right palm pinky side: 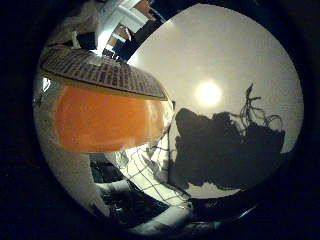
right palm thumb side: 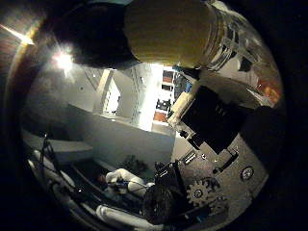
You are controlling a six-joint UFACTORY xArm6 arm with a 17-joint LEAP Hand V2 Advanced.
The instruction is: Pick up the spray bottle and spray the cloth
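The spray bottle (right palm pinky side: 105, 120) has an orange body and sits very close to my palm, filling much of the little finger side view. A label (right palm pinky side: 100, 72) with printed lines of text runs across it. My hand (right palm thumb side: 211, 120) shows as black and geared parts, with a yellowish fingertip (right palm thumb side: 168, 29) curled in beside a small patch of orange. The hand is shut on the bottle. The cloth (right palm pinky side: 150, 165), white with thin dark checks, lies on the white table (right palm pinky side: 225, 60) just past the bottle. The bottle's nozzle is hidden.
The hand's dark shadow (right palm pinky side: 225, 150) falls on the table next to the cloth, beside a bright spot of reflected light (right palm pinky side: 208, 93). Room walls, a doorway (right palm thumb side: 149, 96) and a lamp (right palm thumb side: 62, 61) show in the thumb side view.
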